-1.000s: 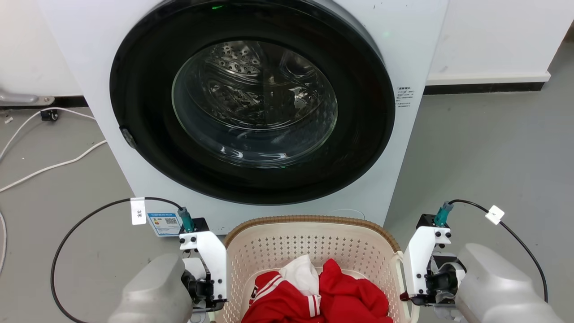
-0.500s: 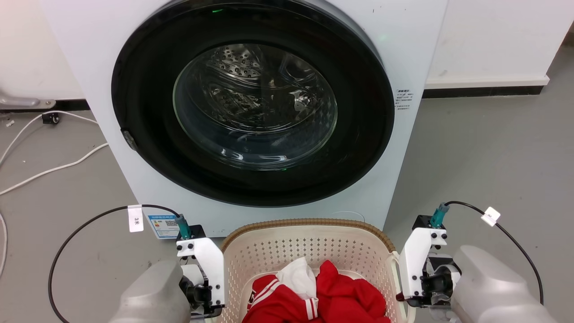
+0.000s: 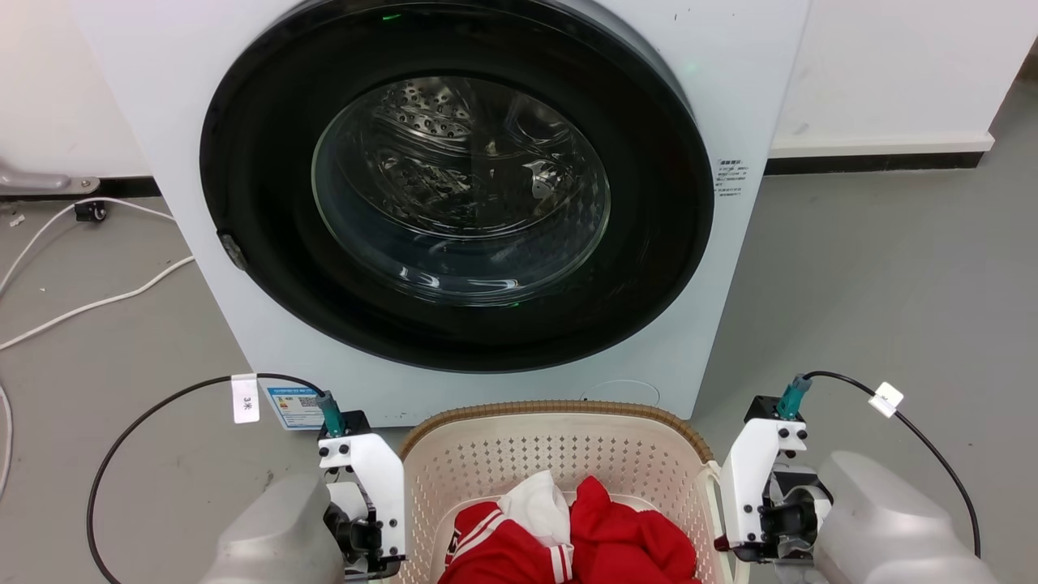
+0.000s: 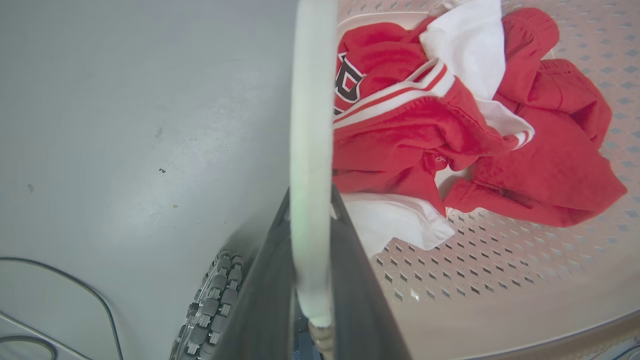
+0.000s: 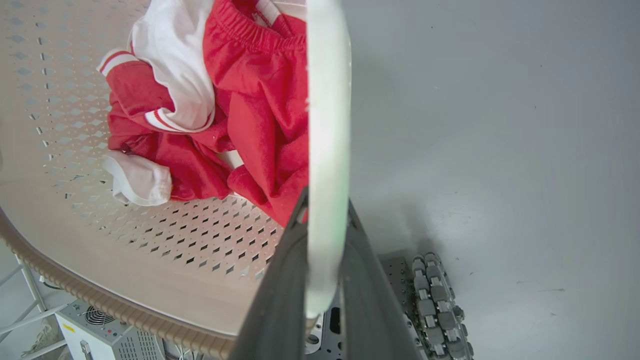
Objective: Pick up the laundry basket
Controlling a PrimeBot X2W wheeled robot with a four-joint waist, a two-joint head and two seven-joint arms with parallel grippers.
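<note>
The left hand (image 4: 311, 200) pinches one white loop handle (image 4: 310, 100) of the basket (image 3: 559, 408), the right hand (image 5: 327, 200) the other. Red clothes (image 3: 616, 543) lie inside. The basket, perhaps off the floor, is just before the washer (image 3: 754, 97).

The head camera looked forward and down at the washing machine (image 3: 462, 186), with the laundry basket (image 3: 551, 454) at its lower edge. Close in, the wrist cameras looked along the left end effector (image 4: 310, 200) and the right end effector (image 5: 327, 200), down into the basket from opposite sides, sharing the red clothes (image 4: 450, 150).
</note>
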